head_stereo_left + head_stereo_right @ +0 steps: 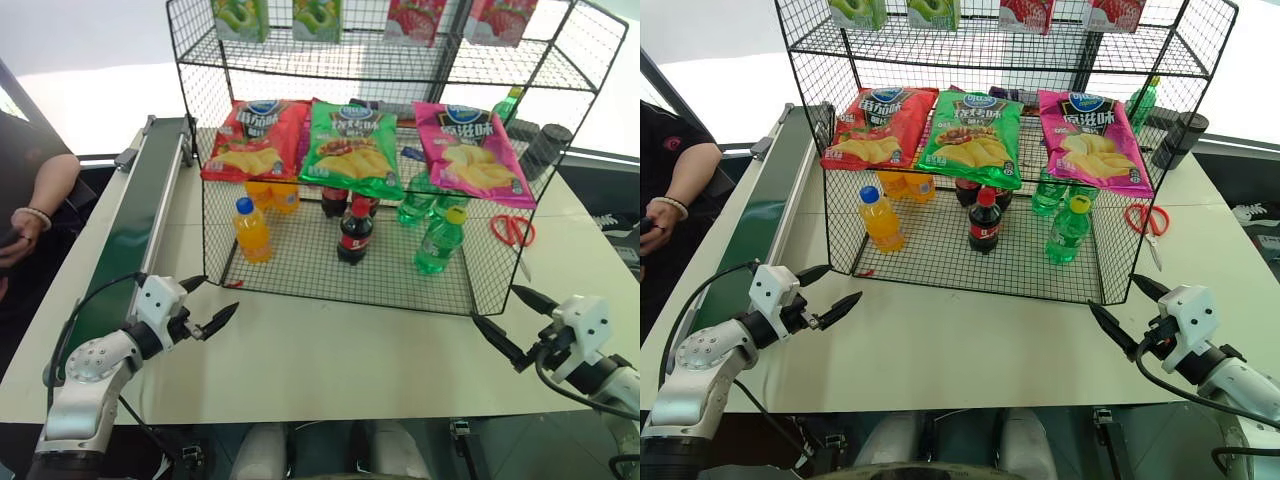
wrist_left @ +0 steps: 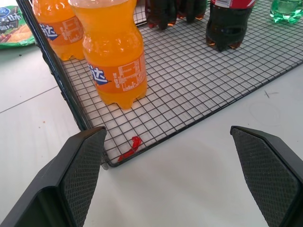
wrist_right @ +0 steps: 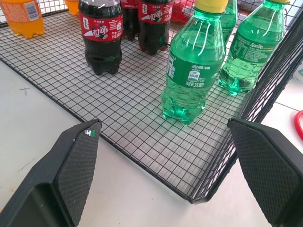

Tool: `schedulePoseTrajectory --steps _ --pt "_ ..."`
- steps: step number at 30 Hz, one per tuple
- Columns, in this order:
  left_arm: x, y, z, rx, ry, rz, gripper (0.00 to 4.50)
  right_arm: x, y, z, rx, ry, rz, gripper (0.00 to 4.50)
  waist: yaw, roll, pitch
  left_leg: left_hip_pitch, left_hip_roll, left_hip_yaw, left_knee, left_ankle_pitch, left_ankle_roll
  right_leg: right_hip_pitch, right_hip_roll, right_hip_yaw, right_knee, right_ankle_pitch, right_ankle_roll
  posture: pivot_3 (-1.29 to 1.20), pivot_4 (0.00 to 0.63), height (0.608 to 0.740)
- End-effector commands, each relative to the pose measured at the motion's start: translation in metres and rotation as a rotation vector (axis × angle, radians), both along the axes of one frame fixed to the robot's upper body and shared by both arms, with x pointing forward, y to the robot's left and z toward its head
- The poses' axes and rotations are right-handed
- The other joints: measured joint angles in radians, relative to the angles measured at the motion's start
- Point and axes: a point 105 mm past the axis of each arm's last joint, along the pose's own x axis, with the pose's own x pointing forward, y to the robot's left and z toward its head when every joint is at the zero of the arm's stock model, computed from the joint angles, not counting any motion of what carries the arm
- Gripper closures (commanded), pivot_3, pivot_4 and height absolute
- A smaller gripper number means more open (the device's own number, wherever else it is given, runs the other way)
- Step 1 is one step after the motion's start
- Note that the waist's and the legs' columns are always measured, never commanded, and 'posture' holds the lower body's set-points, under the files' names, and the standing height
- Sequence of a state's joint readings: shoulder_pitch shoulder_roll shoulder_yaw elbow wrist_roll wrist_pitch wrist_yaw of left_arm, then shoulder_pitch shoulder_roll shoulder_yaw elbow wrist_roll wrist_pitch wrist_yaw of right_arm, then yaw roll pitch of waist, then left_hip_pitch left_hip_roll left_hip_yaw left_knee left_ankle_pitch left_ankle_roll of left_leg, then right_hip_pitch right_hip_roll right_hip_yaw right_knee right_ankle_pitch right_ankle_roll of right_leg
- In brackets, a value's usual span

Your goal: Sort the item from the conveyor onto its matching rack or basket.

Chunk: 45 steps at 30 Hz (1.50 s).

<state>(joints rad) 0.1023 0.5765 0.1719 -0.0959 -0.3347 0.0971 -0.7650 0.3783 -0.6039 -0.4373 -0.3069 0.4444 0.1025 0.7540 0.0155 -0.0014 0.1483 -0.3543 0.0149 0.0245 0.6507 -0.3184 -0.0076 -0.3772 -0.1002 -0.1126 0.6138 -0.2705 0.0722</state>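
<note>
1. a black wire rack [image 1: 330,285] stands at the middle of a white desk [image 1: 330,350]; its flat mesh tray lies on the desk and upper shelves rise at 12 o'clock.
2. the green bottle [image 1: 440,240] with a yellow cap stands upright on the tray, toward 3 o'clock of the tray, in the front row. more green bottles [image 1: 418,200] stand just behind it.
3. a cola bottle [image 1: 354,232] with a red cap stands at the tray's middle, and an orange bottle [image 1: 252,231] with a blue cap stands toward 9 o'clock. more of each stand behind them.
4. three chip bags lie tilted on a shelf above the bottles: red [image 1: 255,138], green [image 1: 350,146] and pink [image 1: 470,152].
5. the conveyor [image 1: 130,230], a dark-green belt with grey rails, runs along the desk's edge at 9 o'clock of the rack.
6. the left gripper [image 1: 205,305] hovers over the desk at 7 o'clock of the rack, fingers spread wide and holding nothing; its wrist view looks at the tray's near corner and the orange bottle.
7. the right gripper [image 1: 515,325] hovers at 5 o'clock of the rack, fingers likewise spread and grasping nothing; in its wrist view the green bottle stands between the fingers [image 3: 71,170] but well beyond them.
8. red scissors [image 1: 512,232] lie on the desk at 3 o'clock of the rack.
9. a person's arm [image 1: 30,200] rests beyond the conveyor at 9 o'clock.
</note>
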Motion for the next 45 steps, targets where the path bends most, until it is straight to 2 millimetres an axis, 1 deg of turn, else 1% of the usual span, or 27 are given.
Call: schedulePoseTrajectory --steps 1,4,17,31,45 --pt "0.001 0.001 0.010 0.018 -0.045 -0.009 0.00 0.003 0.004 0.007 0.001 -0.038 0.009 0.05 0.000 0.000 0.000 0.000 0.000 0.000 0.000 0.000 0.000 0.000 0.000 0.000 0.000 0.000 0.000 0.00 0.150 0.729" --pt "0.004 0.003 0.010 0.011 -0.047 0.021 0.00 0.005 0.006 0.008 0.004 -0.042 0.014 0.05 0.000 0.000 0.000 0.000 0.000 0.000 0.000 0.000 0.000 0.000 0.000 0.000 0.000 0.000 0.000 0.00 0.150 0.729" --pt "0.009 0.005 0.011 0.024 -0.066 0.028 0.00 0.005 0.005 0.006 0.004 -0.041 0.014 0.05 0.000 0.000 0.000 0.000 0.000 0.000 0.000 0.000 0.000 0.000 0.000 0.000 0.000 0.000 0.000 0.00 0.150 0.729" --pt "0.014 -0.002 0.009 0.007 -0.076 0.025 0.00 0.009 0.007 0.006 0.001 -0.049 0.020 0.05 0.001 0.000 0.000 0.001 0.000 0.000 0.001 0.000 0.000 0.001 0.000 0.000 0.000 0.000 0.000 0.00 0.150 0.729" --pt "0.018 -0.003 0.011 0.000 -0.091 0.035 0.00 0.016 0.008 0.009 -0.001 -0.067 0.028 0.05 0.001 0.000 0.000 0.001 0.000 0.000 0.001 0.000 0.000 0.001 0.001 0.000 0.001 0.000 0.000 0.00 0.150 0.729"
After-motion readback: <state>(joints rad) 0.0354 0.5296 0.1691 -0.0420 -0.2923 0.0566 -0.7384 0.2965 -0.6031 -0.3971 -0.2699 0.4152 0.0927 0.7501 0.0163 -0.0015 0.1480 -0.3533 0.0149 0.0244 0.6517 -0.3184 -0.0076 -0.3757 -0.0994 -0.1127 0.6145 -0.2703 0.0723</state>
